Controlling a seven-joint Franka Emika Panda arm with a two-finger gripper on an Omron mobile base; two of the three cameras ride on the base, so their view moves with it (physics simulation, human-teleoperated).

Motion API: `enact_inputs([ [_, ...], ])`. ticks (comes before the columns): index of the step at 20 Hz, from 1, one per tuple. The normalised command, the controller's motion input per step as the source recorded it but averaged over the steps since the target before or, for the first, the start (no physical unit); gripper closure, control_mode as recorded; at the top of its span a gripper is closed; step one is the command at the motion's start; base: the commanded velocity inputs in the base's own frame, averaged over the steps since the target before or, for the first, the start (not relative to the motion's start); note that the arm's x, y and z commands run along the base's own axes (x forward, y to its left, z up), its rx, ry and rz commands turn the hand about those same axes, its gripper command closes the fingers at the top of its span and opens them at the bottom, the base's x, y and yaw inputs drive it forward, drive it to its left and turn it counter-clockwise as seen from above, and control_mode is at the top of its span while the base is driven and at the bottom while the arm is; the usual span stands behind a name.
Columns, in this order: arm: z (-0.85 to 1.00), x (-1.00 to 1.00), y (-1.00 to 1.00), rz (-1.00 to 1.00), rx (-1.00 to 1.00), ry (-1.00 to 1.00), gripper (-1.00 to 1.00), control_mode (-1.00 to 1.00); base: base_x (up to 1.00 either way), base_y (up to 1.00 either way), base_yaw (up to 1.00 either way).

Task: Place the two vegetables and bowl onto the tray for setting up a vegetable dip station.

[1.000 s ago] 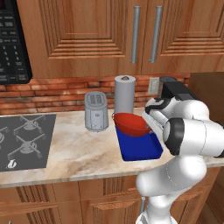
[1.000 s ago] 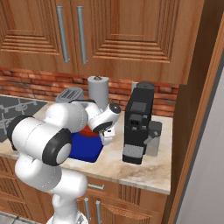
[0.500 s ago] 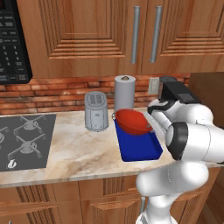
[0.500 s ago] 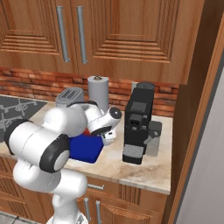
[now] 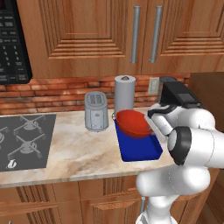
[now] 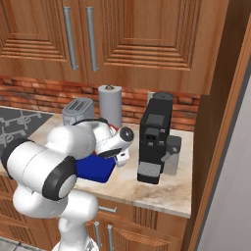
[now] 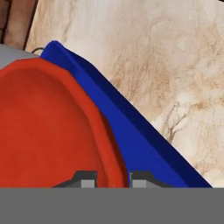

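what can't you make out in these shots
- Tray: whether anything lies on it; the bowl and arm cover part of it in both base views.
- Bowl's inside: cut off by the left edge in the hand view.
- Gripper: mostly cut off at the bottom of the hand view; its fingertips pinch the bowl's rim.

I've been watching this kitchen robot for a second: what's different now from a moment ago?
Very little: the arm has nudged slightly, with the gripper still shut on the rim of the red bowl, held tilted over the blue tray. The toaster and paper roll haven't moved.
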Motion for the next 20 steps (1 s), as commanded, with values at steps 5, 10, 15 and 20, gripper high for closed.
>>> enact_inputs([
  [5,0.00,0.03,-0.02,0.00,-0.10,0.04,1.00,-1.00,0.00,0.00,0.00],
  [10,0.00,0.08,-0.08,-0.02,-0.09,0.05,1.00,-1.00,0.00,0.00,0.00],
  [15,0.00,0.11,-0.08,-0.03,-0.03,0.02,1.00,-1.00,0.00,0.00,0.00],
  [20,0.00,0.10,-0.03,-0.04,0.00,0.01,1.00,-1.00,0.00,0.00,0.00],
])
